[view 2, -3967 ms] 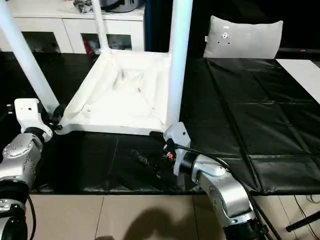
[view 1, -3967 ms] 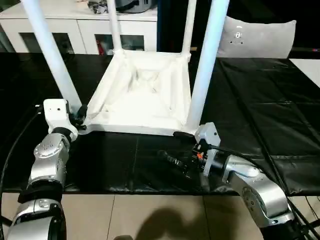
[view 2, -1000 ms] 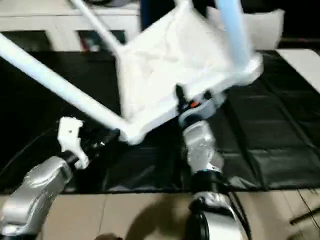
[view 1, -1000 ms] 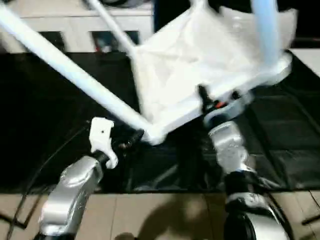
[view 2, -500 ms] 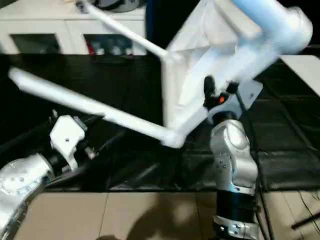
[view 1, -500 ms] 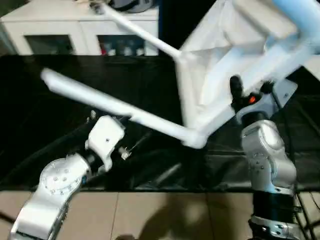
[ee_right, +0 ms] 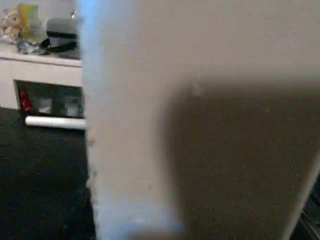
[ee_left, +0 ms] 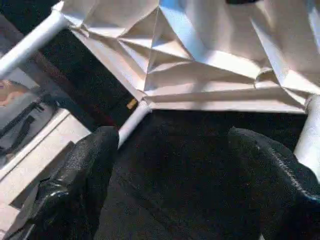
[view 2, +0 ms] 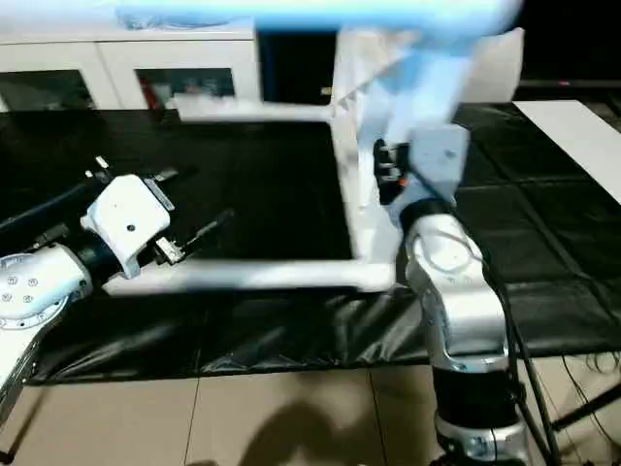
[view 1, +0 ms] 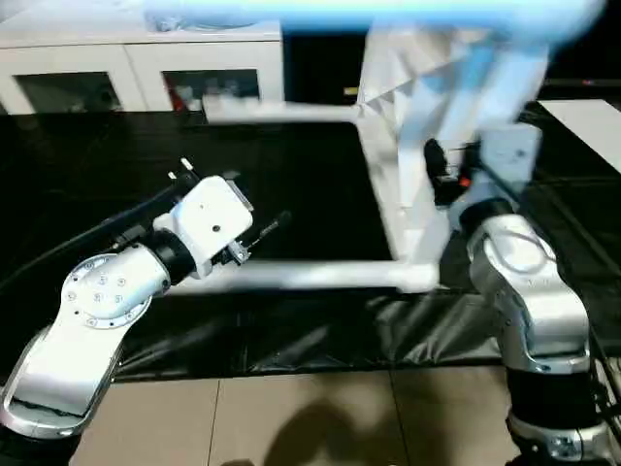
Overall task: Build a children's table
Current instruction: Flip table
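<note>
The children's table [view 1: 417, 146] is seen tipped on its side on the black-covered desk [view 1: 291, 184], its top standing on edge and its legs pointing level toward the robot's left; one leg [view 1: 310, 277] lies low along the near part of the desk. The step in hand is judged to be the turning-over of the assembled table onto its feet.

The right hand [view 1: 441, 180] is pressed against the table's near edge and appears to hold it, though the fingers' grip is not clearly shown. The left hand [ee_left: 170, 165] is held wide, clasping nothing, just beside the low leg.

Next, a steady roll is called for, the top being carried upward.

Open desk lies to the left; the white cabinet [view 1: 136, 73] stands behind.
</note>
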